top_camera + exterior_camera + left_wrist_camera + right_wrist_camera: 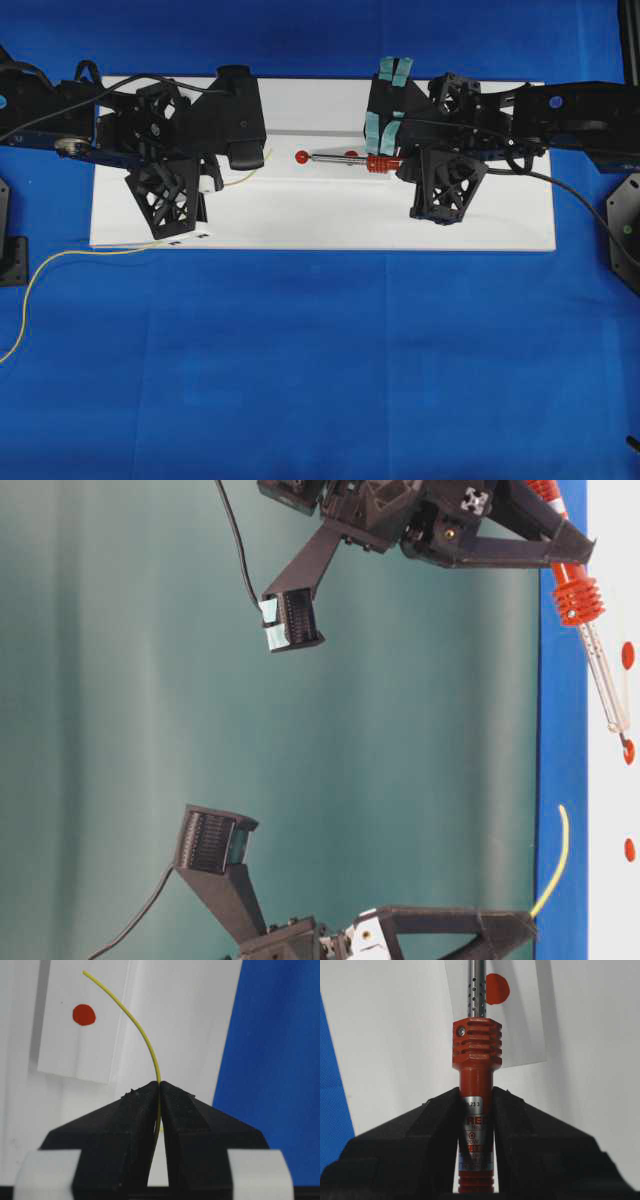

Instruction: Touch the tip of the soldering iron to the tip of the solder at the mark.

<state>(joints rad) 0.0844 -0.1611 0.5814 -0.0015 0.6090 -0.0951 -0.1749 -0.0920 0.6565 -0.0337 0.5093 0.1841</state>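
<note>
A worktop covered in bright blue cloth [320, 370] carries a flat white rectangular board [330, 225] (marked with a round red dot [302, 157]). A thin yellow wire [60, 270] trails off the board's left corner onto the cloth.

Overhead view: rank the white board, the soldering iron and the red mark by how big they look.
1. white board
2. soldering iron
3. red mark

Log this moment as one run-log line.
left gripper: shut on solder | right gripper: shut on soldering iron | tips: apart, not yet touching | iron tip near red mark on white board
</note>
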